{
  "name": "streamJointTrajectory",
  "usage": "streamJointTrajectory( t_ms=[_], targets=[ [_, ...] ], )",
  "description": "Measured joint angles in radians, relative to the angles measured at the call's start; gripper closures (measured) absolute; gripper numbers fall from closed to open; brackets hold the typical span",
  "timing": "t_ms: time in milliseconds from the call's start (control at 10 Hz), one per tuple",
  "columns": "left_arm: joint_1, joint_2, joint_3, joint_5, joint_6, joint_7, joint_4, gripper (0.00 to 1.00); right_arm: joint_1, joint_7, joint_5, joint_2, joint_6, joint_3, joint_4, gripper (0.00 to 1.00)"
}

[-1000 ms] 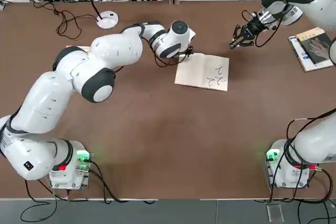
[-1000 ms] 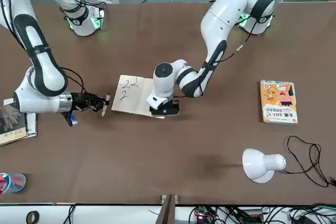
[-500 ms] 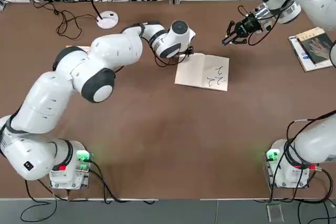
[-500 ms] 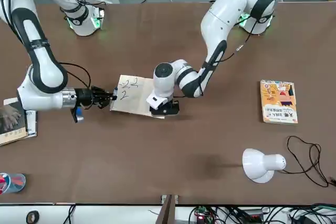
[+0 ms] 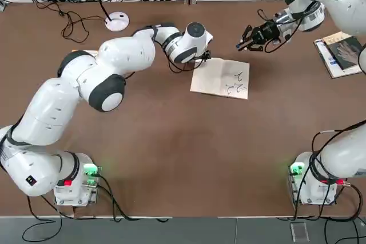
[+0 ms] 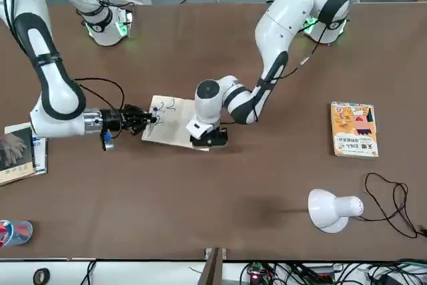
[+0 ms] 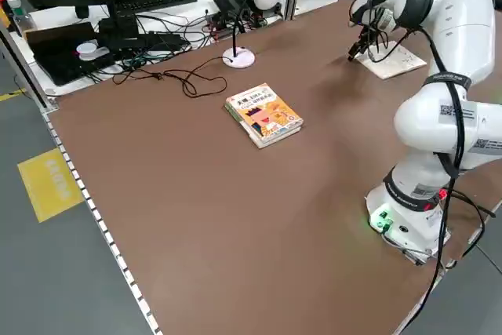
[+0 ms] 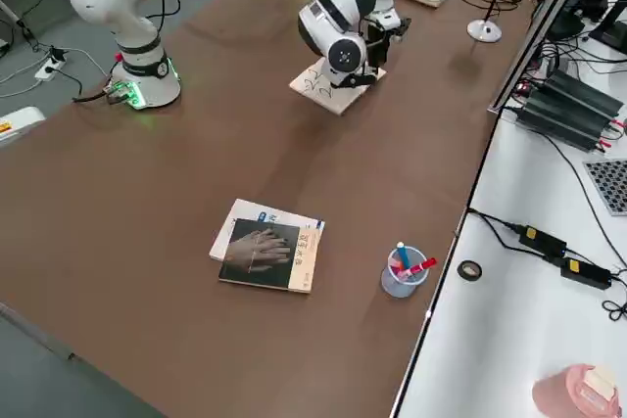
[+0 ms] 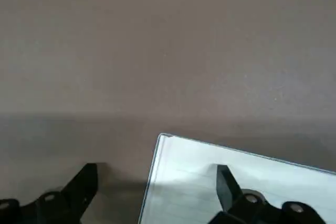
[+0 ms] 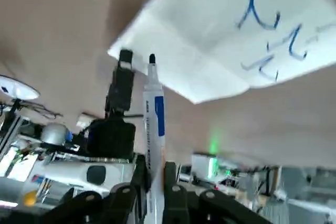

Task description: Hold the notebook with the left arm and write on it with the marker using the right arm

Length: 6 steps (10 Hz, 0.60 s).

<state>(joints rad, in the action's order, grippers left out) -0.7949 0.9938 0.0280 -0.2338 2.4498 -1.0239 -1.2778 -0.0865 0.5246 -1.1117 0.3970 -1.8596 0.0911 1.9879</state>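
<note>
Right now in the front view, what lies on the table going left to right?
Grey-cover book → right gripper with the marker → notebook → left gripper → yellow-orange book.

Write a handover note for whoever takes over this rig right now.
Left gripper: open, fingers straddling the notebook's corner and pinning it to the table.
Right gripper: shut on the marker, hovering beside the notebook's far edge, tip off the paper.
Notebook: flat mid-table, a few scribbles already on the page.
Done: notebook held, marker in hand, some writing present.
Left: bring the marker down onto the page if more writing is wanted.
</note>
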Motion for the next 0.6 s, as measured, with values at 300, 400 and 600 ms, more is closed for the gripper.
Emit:
streamJointTrajectory(
  t_ms=[300, 400, 600],
  targets=[
    [0.0, 0.0, 0.0, 0.0, 0.0, 0.0, 0.0, 0.0, -0.008, 0.0, -0.034, 0.0, 0.049, 0.001, 0.033, 0.83],
    [0.0, 0.0, -0.001, 0.0, 0.0, 0.0, 0.0, 0.0, -0.011, -0.003, -0.041, 0.0, 0.062, 0.001, 0.043, 0.83],
    [0.0, 0.0, -0.002, 0.0, 0.0, 0.0, 0.001, 0.0, -0.015, -0.027, -0.045, 0.0, 0.071, 0.001, 0.068, 0.83]
  ],
)
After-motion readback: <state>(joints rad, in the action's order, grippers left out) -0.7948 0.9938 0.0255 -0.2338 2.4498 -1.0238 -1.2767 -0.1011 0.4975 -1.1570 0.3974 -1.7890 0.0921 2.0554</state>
